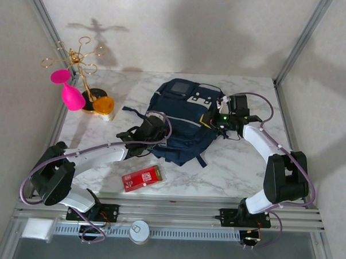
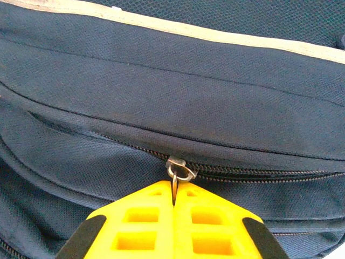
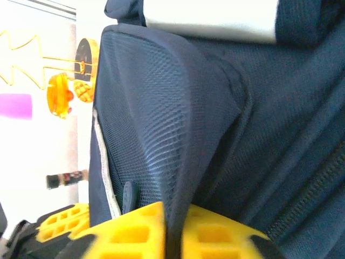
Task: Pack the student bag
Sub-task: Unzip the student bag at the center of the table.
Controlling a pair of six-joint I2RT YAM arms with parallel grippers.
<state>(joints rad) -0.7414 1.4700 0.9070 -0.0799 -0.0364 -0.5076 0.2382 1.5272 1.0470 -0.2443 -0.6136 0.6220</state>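
1. Claw check: left claw [image 2: 174, 189] is shut tight on the zipper pull [image 2: 179, 169], with the little metal tab squeezed between the yellow pads.
2. Right claw [image 3: 173, 218] looks pinched on a fold of navy fabric at the bag's side. The fold runs straight down between its pads, with the mesh panel [image 3: 145, 124] rising right above them.
3. Both are on the student bag [image 1: 182, 121], which lies flat in the middle of the bench [image 1: 234, 166], centre of the overhead frame. The left claw is on its lower-left edge and the right claw on its right edge.
4. Handling, my guess: soft, floppy cloth that sags and bunches with nothing stiff in it, and probably light. A pull on the tab will likely drag the whole bag unless the other side is pinned. Good spots to hold are the pull tab for the zipper [image 2: 259, 174] and a fabric fold or strap for bracing.
5. Orientation: front face up, with the grey patch [image 1: 179, 87] toward the top of the frame. The long axis runs top to bottom of the frame, leaning slightly left at the bottom. Can't tell which end is the bag's top.
6. A red box [image 1: 142, 178] sits just below the bag, apart from it. My guess is that it's cargo.
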